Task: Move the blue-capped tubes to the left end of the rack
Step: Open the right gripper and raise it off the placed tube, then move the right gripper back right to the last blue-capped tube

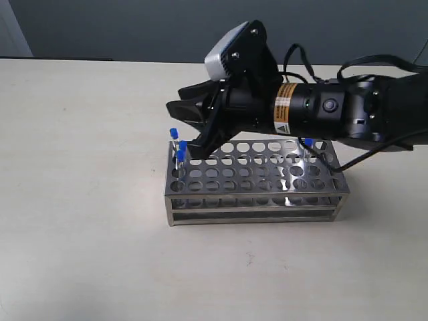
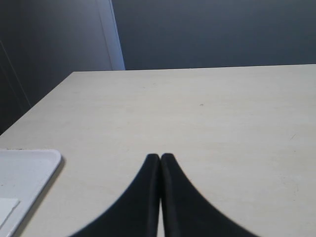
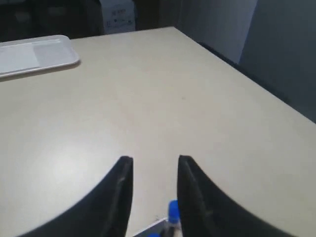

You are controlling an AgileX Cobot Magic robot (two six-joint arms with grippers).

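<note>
The steel rack (image 1: 257, 194) stands on the table. Three blue-capped tubes (image 1: 179, 155) sit in holes at its left end. One more blue-capped tube (image 1: 308, 142) stands near the right end, at the back. My right gripper (image 1: 179, 127) hangs over the left end, open, fingers apart just above those tubes. In the right wrist view the right gripper (image 3: 154, 160) holds nothing. A blue cap (image 3: 173, 208) shows below, close beside one finger, and a corner of the rack (image 3: 153, 229) peeks in. My left gripper (image 2: 160, 157) is shut and empty over bare table, away from the rack.
A white tray (image 2: 24, 173) lies on the table near the left gripper. The same kind of white tray (image 3: 34, 54) shows far off in the right wrist view. The right arm's body (image 1: 348, 110) stretches over the rack's back right.
</note>
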